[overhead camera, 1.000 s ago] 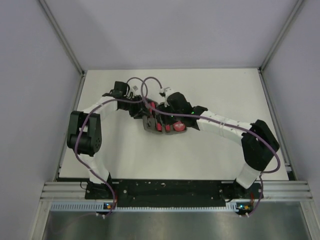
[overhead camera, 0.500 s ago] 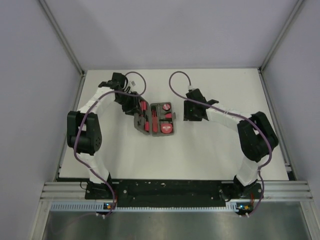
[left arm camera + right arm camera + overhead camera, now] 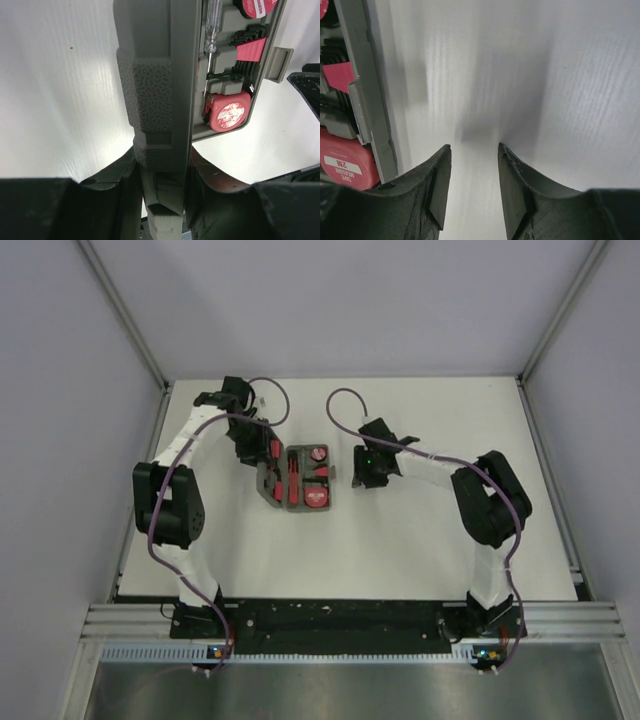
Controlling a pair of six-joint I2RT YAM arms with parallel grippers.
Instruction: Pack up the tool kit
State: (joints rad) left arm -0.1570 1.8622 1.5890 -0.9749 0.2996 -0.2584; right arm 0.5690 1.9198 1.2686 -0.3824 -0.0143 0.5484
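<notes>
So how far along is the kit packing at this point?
Done: the tape measure, screwdriver and red-handled tools sit in the case tray. In hand: the left gripper clamps the case lid, which is tilted up. The right gripper is open and empty beside the tray. Left: folding the lid shut and latching it.

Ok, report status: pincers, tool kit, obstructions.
Left pincer clamped on case lid. Right pincer open, empty, beside case base. Tape measure seated. No obstruction seen.
</notes>
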